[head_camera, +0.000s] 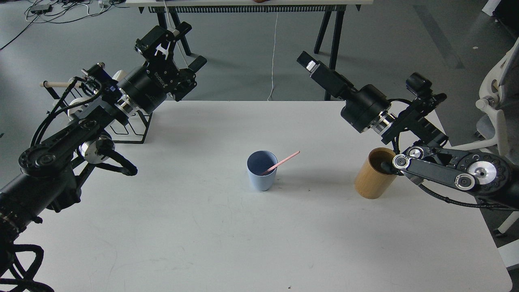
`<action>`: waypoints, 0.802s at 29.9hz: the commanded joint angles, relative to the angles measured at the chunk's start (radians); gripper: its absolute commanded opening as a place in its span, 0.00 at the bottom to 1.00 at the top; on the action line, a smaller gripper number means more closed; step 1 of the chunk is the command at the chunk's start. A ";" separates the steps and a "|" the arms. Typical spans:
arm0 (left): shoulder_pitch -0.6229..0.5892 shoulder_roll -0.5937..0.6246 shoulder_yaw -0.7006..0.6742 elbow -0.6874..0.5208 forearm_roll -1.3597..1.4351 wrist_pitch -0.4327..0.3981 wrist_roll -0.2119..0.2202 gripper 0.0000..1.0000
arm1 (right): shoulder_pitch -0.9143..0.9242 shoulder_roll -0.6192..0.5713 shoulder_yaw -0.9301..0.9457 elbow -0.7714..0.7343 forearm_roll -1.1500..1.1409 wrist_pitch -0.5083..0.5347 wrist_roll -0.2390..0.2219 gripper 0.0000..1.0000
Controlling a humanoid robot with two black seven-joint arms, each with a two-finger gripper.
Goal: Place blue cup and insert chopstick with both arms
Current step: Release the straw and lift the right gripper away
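The blue cup [262, 175] stands upright near the middle of the white table [202, 227]. One pale-pink chopstick [286, 159] rests in it, leaning over the rim to the right, with nothing holding it. My right gripper [309, 63] is raised high above the table's back edge, up and to the right of the cup. It is empty and a pale pad shows between its fingers. My left gripper [165, 38] is up at the back left, far from the cup, with its fingers spread and empty.
A tan bamboo holder [372, 174] stands right of the cup, against my right forearm. A black wire rack [131, 132] with a white mug [75, 110] and a beige rod [56, 84] is at the table's left edge. A white chair [498, 101] stands at the right.
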 commanded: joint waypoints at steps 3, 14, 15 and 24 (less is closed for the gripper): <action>0.021 0.014 -0.008 0.003 -0.002 0.000 0.000 0.92 | -0.129 -0.024 0.254 0.038 0.302 0.000 0.000 0.96; 0.027 0.086 -0.012 0.003 -0.094 0.000 0.000 0.92 | -0.470 -0.042 0.718 -0.006 0.380 0.777 0.000 0.97; 0.027 0.096 -0.012 0.003 -0.107 0.000 0.000 0.92 | -0.493 -0.041 0.752 -0.020 0.394 0.846 0.000 0.97; 0.029 0.117 -0.012 0.003 -0.131 0.000 0.000 0.92 | -0.532 -0.033 0.814 -0.126 0.528 0.978 0.000 0.97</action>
